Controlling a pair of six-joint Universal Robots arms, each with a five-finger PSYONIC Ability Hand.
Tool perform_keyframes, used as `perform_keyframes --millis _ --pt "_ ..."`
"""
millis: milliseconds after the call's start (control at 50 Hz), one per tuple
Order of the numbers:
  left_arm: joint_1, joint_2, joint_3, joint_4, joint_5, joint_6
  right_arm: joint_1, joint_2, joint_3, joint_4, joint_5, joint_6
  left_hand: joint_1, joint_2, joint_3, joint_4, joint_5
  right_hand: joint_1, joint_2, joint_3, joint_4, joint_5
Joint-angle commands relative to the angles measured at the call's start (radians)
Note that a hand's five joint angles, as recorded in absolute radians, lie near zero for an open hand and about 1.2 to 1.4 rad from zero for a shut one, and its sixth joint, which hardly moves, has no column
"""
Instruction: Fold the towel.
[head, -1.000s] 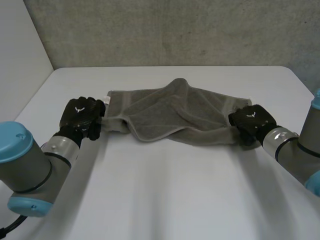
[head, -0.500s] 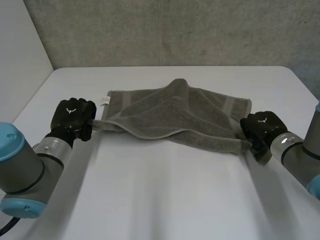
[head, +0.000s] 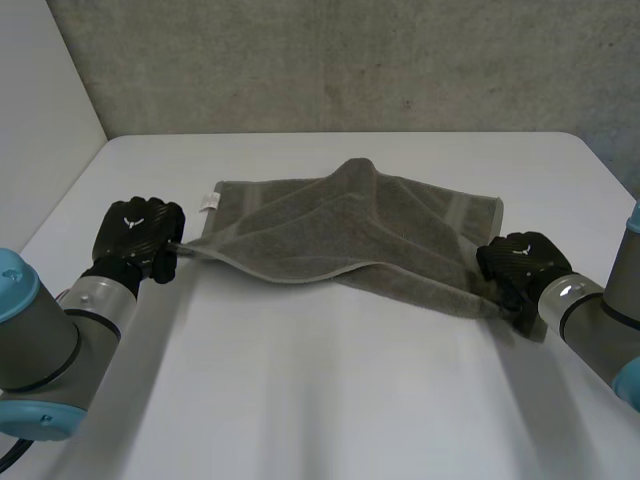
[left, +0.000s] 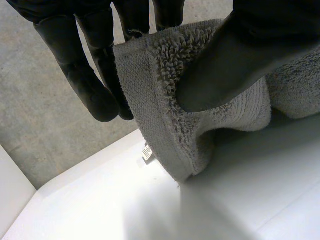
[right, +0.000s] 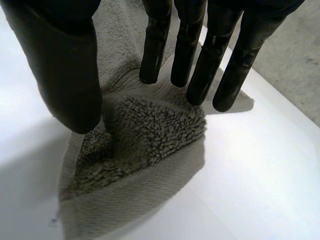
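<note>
A grey towel (head: 340, 235) lies loosely doubled across the middle of the white table (head: 330, 400), with a raised hump at its far edge. My left hand (head: 137, 238) is at the towel's near left corner and is shut on it. In the left wrist view the thumb (left: 240, 55) presses the towel's corner (left: 165, 115) against the fingers (left: 85, 75). My right hand (head: 515, 262) is at the near right corner. Its fingers (right: 200, 55) are straight and apart from the thumb (right: 70, 75), and the towel corner (right: 145, 135) lies rumpled on the table beneath them.
A small white label (head: 209, 203) sticks out of the towel's far left corner. A grey wall (head: 350, 60) stands behind the table's far edge. The table's left edge (head: 70, 200) runs close to my left arm.
My right hand has opened and let go of the near right corner, which now lies on the table. My left hand has drawn its corner leftward, stretching the towel's near edge.
</note>
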Motion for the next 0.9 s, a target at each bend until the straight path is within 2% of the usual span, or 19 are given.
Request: perform_keyframes --millis 20,360,560,680,720,900 --pt "-0.001 0.000 -0.004 0.005 0.001 0.002 -0.003 -0.002 0.000 0.067 -0.004 0.001 -0.049 -0.104 -0.146 -0.114 -0.262 -0.058 -0.074 -0.065 -0.055 -0.031" --pt "0.002 0.000 -0.002 0.007 0.001 0.002 0.003 0.000 0.005 0.075 -0.007 0.042 -0.049 -0.104 -0.146 -0.114 -0.262 0.000 -0.015 -0.006 0.004 0.028" --pt "0.007 0.000 -0.002 0.005 0.001 0.000 0.012 -0.101 0.020 0.101 -0.009 0.041 -0.049 -0.104 -0.146 -0.114 -0.262 -0.129 -0.144 -0.135 -0.126 -0.101" --pt "0.015 0.001 0.001 0.004 -0.002 -0.002 0.026 -0.169 0.063 0.118 -0.045 0.036 -0.049 -0.104 -0.146 -0.114 -0.262 -0.143 -0.159 -0.150 -0.140 -0.116" --pt "0.018 0.001 0.003 0.001 -0.002 -0.003 0.015 -0.189 0.106 0.108 -0.085 0.032 -0.049 -0.104 -0.146 -0.114 -0.262 -0.126 -0.141 -0.132 -0.123 -0.098" --pt "0.045 0.006 0.013 -0.007 -0.005 -0.011 0.006 -0.183 0.241 0.047 -0.197 -0.050 -0.049 -0.104 -0.146 -0.114 -0.262 -0.082 -0.097 -0.088 -0.079 -0.054"
